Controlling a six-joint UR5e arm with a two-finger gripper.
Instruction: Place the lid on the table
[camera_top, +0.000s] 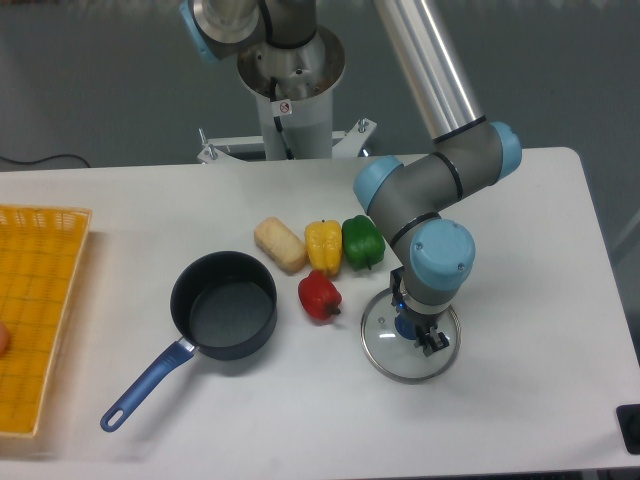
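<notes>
The lid (385, 352), a clear glass disc with a silver rim and a blue knob (405, 325), lies flat on or just above the white table (520, 300), right of the vegetables. My gripper (418, 330) points straight down over the lid's centre with its fingers open at the blue knob. The wrist hides the far part of the lid. The dark saucepan (224, 318) with a blue handle stands uncovered to the left.
A red pepper (320, 295), a yellow pepper (323, 245), a green pepper (362, 241) and a bread roll (280, 245) lie between pan and lid. A yellow mesh tray (35, 310) is at the left edge. The robot base (290, 90) is at the back.
</notes>
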